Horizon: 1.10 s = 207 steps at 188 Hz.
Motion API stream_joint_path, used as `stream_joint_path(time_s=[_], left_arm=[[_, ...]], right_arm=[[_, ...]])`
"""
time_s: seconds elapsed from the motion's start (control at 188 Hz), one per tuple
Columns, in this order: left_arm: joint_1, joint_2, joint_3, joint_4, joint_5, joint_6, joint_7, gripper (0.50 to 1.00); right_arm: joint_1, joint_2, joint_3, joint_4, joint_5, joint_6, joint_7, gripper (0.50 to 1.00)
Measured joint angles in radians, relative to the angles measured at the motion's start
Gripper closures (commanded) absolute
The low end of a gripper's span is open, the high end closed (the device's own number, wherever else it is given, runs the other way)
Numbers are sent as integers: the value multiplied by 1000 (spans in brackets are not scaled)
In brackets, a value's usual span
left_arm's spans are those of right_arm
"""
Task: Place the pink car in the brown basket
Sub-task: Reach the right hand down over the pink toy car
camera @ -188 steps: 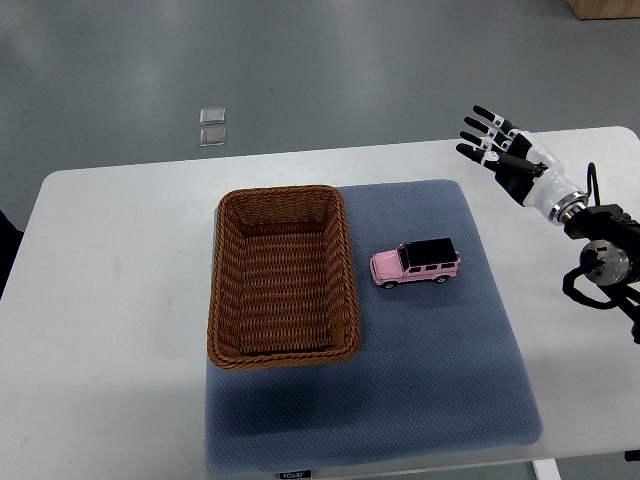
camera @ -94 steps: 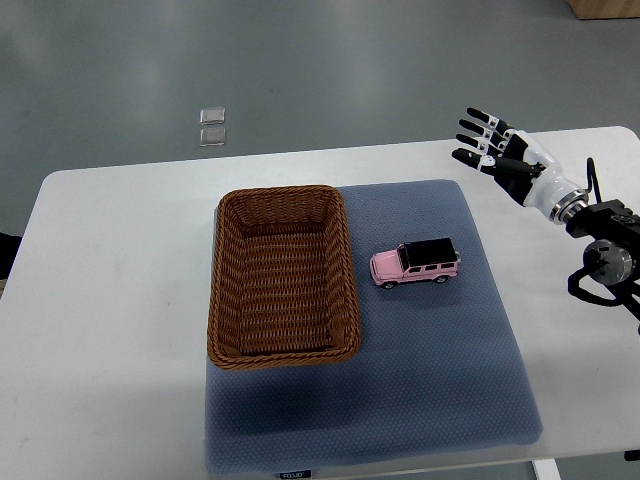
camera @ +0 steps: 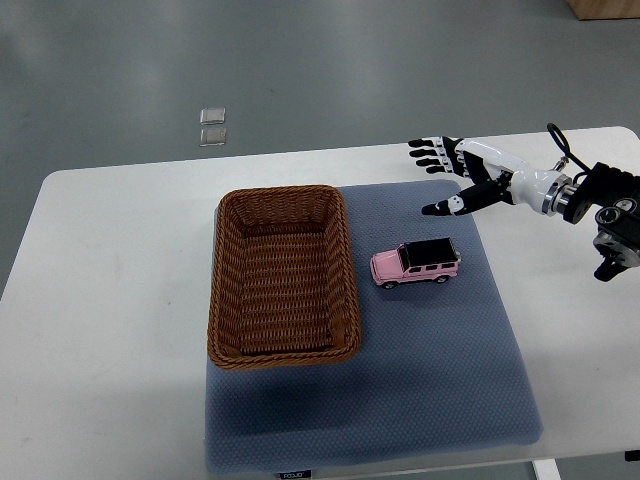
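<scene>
A pink toy car (camera: 416, 264) with a black roof lies on its wheels on the blue mat (camera: 420, 370), just right of the brown wicker basket (camera: 283, 275). The basket holds nothing. My right hand (camera: 440, 170) comes in from the right edge and hovers over the mat's far right corner, above and behind the car and apart from it. Its fingers are spread and hold nothing. The left arm does not show.
The mat lies on a white table (camera: 110, 300). Two small clear squares (camera: 212, 127) lie on the grey floor beyond the table's far edge. The right forearm and its cables (camera: 600, 200) hang over the table's right side.
The right hand has swung left and lower, from over the table's far edge to over the mat's far corner, closer to the car. Car and basket have not moved.
</scene>
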Motion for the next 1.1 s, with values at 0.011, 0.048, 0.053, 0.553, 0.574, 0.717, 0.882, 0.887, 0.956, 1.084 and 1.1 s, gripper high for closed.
stream_joint_path(time_s=[0.011,0.048,0.053,0.553,0.574,0.717,0.882,0.887,0.956,1.084,1.1], left_arm=[[0,0,0,0,0,0,0,500],[0,0,0,-1,0,0,0,500],[0,0,0,-1,0,0,0,500],[0,0,0,-3,0,0,0,500],[0,0,0,-4,0,0,0,500],[0,0,0,-4,0,0,0,500],[0,0,0,-4,0,0,0,500],[0,0,0,-4,0,0,0,500],[0,0,0,-4,0,0,0,500],[0,0,0,-4,0,0,0,500],[0,0,0,-4,0,0,0,500]], right_arm=[[6,-3,-8,3,-7,0,0,583],[25,-13,-34,11,-32,0,1,583],[28,-14,-38,12,-35,0,1,583],[89,-44,-173,81,-382,-8,-2,585],[89,-43,-178,81,-387,-10,-3,587],[90,-30,-210,82,-419,-31,-8,593],[91,-14,-238,82,-427,-73,-29,611],[91,-14,-238,82,-427,-74,-30,611],[93,-8,-242,81,-428,-79,-35,634],[96,-3,-247,81,-431,-80,-40,650],[96,-2,-249,81,-432,-80,-41,656]])
